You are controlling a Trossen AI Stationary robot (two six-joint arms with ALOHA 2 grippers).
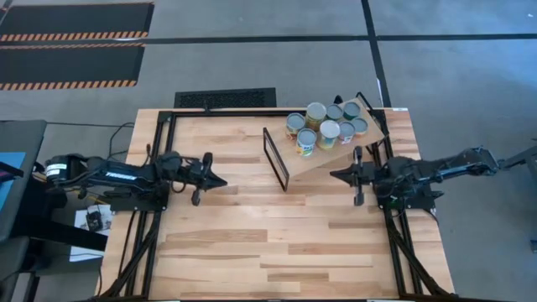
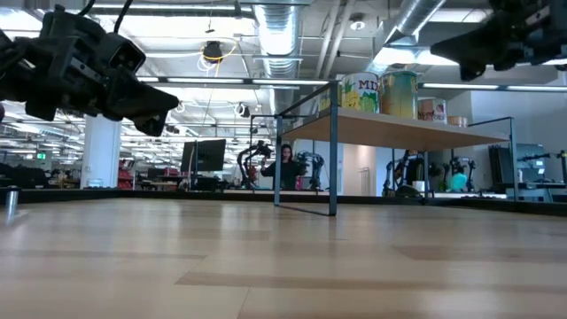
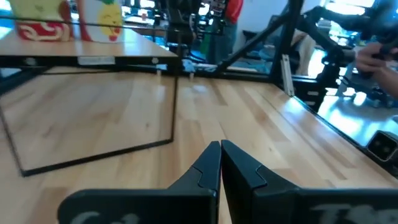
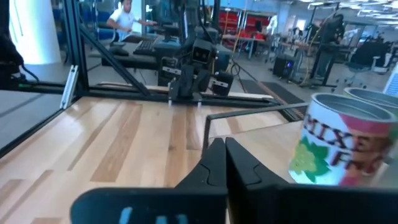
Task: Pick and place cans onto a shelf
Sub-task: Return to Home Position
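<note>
From above I see the cans [image 1: 327, 126] bunched together on the shelf [image 1: 336, 156], a light-wood board lying slanted at the far right part of the desk [image 1: 252, 243]. A thin black frame [image 1: 275, 158] stands at its end nearer the desk's middle. The can tops read silvery or bluish-grey, one looks white, and the sides I can catch are yellow and green. At desk height the board sits raised on slim dark legs, with the tins upright on top of it. My right wrist camera shows the nearest can [image 4: 342, 146] close by, with a silver rim and a white, red and green label lettered "MIXE". The left gripper [image 1: 222, 180] hovers over the left part of the desk, well apart from the shelf, its fingers [image 3: 206, 171] pressed together with nothing between them. The right gripper [image 1: 333, 174] hangs just beside the shelf's near edge, fingers likewise closed on nothing. The two grippers point toward each other across the desk's middle.
</note>
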